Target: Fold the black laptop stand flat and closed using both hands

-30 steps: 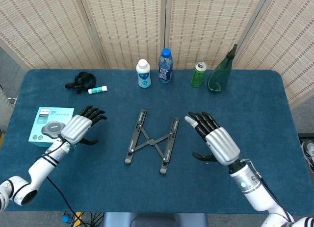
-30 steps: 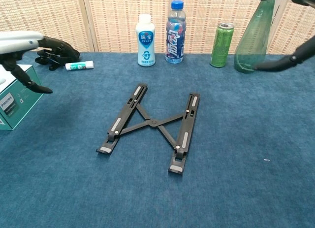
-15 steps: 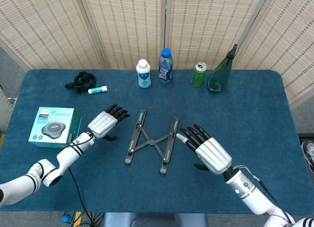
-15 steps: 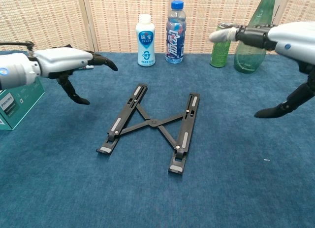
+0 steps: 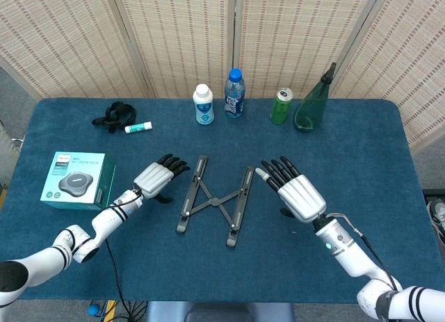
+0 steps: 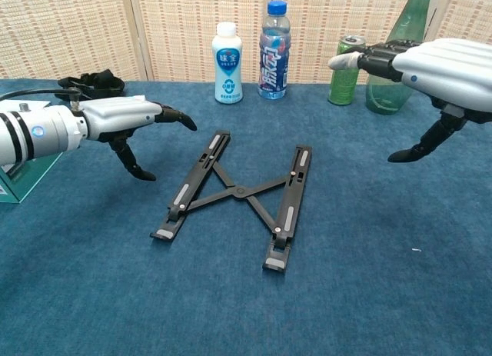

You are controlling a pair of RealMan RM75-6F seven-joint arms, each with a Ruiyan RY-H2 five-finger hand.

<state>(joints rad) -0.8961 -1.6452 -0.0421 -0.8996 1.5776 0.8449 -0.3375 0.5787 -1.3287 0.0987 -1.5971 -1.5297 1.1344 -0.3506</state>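
Note:
The black laptop stand [image 5: 214, 200] [image 6: 240, 192] lies spread flat on the blue cloth, its two bars joined by a crossed linkage. My left hand [image 5: 157, 177] [image 6: 127, 118] hovers just left of the stand's left bar, fingers spread and thumb pointing down, holding nothing. My right hand [image 5: 293, 190] [image 6: 430, 64] hangs to the right of the right bar, fingers stretched toward it and thumb lowered, also holding nothing. Neither hand touches the stand.
Along the back stand a white bottle [image 5: 204, 105], a blue water bottle [image 5: 234, 94], a green can [image 5: 281, 106] and a green glass bottle [image 5: 313, 103]. A teal box [image 5: 72, 179] lies at the left. A black strap [image 5: 113, 116] and a small tube [image 5: 138, 127] lie at the back left.
Both hands have closed in on the stand from either side: the left one moved right to the left bar, the right one moved left and slightly back.

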